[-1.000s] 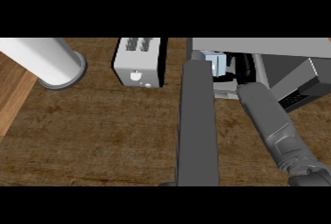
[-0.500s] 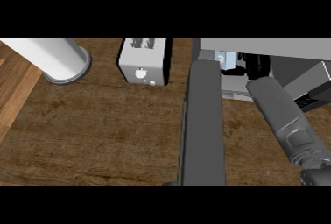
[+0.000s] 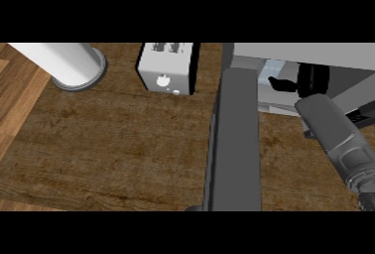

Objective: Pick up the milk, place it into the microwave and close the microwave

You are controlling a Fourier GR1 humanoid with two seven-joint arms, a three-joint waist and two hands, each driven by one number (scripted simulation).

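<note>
Presently in view: wooden counter (image 3: 110, 149), toaster (image 3: 167, 74), white cylinder (image 3: 66, 62), microwave (image 3: 315, 52) at upper right.
Door: dark grey slab (image 3: 234, 149), apparently the microwave's door standing open, running toward the view's lower edge.
Right hand (image 3: 313, 82): black, inside the microwave's cavity, beyond the grey forearm (image 3: 333, 129); cannot tell whether its fingers are curled or straight.
Milk (image 3: 273, 68): pale carton inside the cavity, just left of the hand; contact not determinable.
</note>
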